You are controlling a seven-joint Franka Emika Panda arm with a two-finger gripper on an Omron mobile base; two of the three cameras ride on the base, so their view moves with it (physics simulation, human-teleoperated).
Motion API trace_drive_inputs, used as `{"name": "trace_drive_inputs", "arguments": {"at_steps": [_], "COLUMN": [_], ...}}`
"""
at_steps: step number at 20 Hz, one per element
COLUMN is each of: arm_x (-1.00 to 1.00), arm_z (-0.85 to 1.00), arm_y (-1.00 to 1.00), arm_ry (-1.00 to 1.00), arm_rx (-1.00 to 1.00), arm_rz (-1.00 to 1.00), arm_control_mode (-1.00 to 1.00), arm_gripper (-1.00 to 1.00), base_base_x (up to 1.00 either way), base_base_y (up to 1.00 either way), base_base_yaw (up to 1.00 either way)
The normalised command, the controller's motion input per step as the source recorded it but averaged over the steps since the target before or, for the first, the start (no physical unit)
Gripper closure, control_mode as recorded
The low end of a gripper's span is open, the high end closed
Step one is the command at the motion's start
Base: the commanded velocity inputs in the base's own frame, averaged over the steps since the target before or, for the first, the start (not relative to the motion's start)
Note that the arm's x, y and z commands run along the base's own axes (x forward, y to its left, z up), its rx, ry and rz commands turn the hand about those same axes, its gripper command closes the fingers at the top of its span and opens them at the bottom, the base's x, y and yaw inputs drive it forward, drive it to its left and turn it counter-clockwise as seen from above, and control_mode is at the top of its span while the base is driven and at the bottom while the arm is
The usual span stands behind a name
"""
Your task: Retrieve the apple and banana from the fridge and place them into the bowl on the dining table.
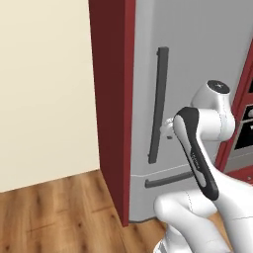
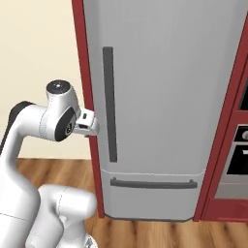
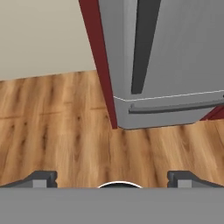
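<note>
Fridge [image 2: 160,97] is dead ahead of you, door shut, framed by the red panel [image 1: 112,99]. Wood floor [image 3: 57,127] below. Vertical handle [image 2: 110,104] runs down the door's left side, drawer bar [image 2: 153,184] under it. Gripper [image 3: 112,179] sits near the handle, not touching it, jaws wide apart, empty. You can't see the apple or banana with the door closed.

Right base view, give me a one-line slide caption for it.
Robot arm raises its open gripper beside the closed fridge, near the vertical door handle.
</note>
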Motion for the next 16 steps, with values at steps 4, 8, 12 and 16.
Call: {"name": "trace_drive_inputs", "arguments": {"at_steps": [4, 8, 12, 16], "arm_x": [0.0, 0.0, 0.03, 0.1], "arm_z": [0.0, 0.0, 0.0, 0.0], "arm_y": [0.0, 0.0, 0.0, 0.0], "arm_ry": [0.0, 0.0, 0.0, 0.0], "arm_rx": [0.0, 0.0, 0.0, 0.0], "arm_rz": [0.0, 0.0, -0.01, 0.0], "arm_control_mode": [1.0, 1.0, -1.0, -1.0], "arm_gripper": [-1.0, -1.0, -1.0, -1.0], "base_base_x": [0.01, 0.0, 0.0, 0.0], "base_base_y": [0.48, 0.48, 0.01, 0.0], "base_base_yaw": [-0.26, -0.19, -0.02, 0.0]}}
